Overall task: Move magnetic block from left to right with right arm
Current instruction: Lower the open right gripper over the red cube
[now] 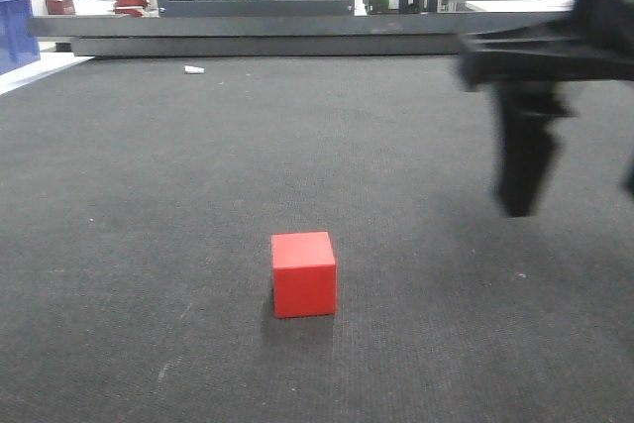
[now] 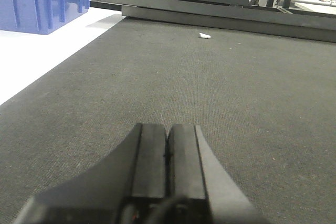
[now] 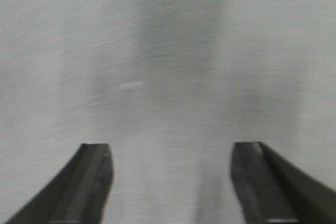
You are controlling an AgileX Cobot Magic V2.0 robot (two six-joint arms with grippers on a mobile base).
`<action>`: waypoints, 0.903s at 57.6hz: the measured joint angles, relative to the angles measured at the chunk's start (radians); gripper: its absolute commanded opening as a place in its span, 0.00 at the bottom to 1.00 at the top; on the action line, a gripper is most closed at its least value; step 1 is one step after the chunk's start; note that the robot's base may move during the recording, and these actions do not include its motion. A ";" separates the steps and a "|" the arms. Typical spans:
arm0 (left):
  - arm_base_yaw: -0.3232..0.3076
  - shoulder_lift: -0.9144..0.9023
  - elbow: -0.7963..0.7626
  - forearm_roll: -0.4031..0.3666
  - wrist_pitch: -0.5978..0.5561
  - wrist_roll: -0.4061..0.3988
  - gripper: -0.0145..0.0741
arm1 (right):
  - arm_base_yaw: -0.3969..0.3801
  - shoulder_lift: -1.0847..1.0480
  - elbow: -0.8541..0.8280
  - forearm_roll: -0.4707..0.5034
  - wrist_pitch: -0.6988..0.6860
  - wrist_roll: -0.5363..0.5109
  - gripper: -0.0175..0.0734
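Front-facing view puts the red block (image 1: 303, 273) on the dark surface (image 1: 129, 175), well apart to the left of the right pincer (image 3: 170, 156), which hangs spread wide and empty; the left pincer (image 2: 168, 142) lies clenched on nothing; the right arm should likely swing left, centre both fingers (image 3: 94, 171) around the block, descend square to its faces, then close.

Matte smooth red cube (image 1: 303, 273); rough woven grey mat (image 1: 149, 195).

Bright even light, rt wrist view blurry
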 measured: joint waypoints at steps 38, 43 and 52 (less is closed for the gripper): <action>0.000 0.000 0.000 0.000 0.000 0.000 0.02 | 0.206 0.375 -0.404 0.086 0.105 0.033 0.85; 0.000 0.000 0.000 0.000 0.000 0.000 0.02 | 0.221 0.391 -0.407 0.086 0.094 0.035 0.85; 0.000 0.000 0.000 0.000 0.000 0.000 0.02 | 0.229 0.424 -0.409 0.089 0.079 0.046 0.85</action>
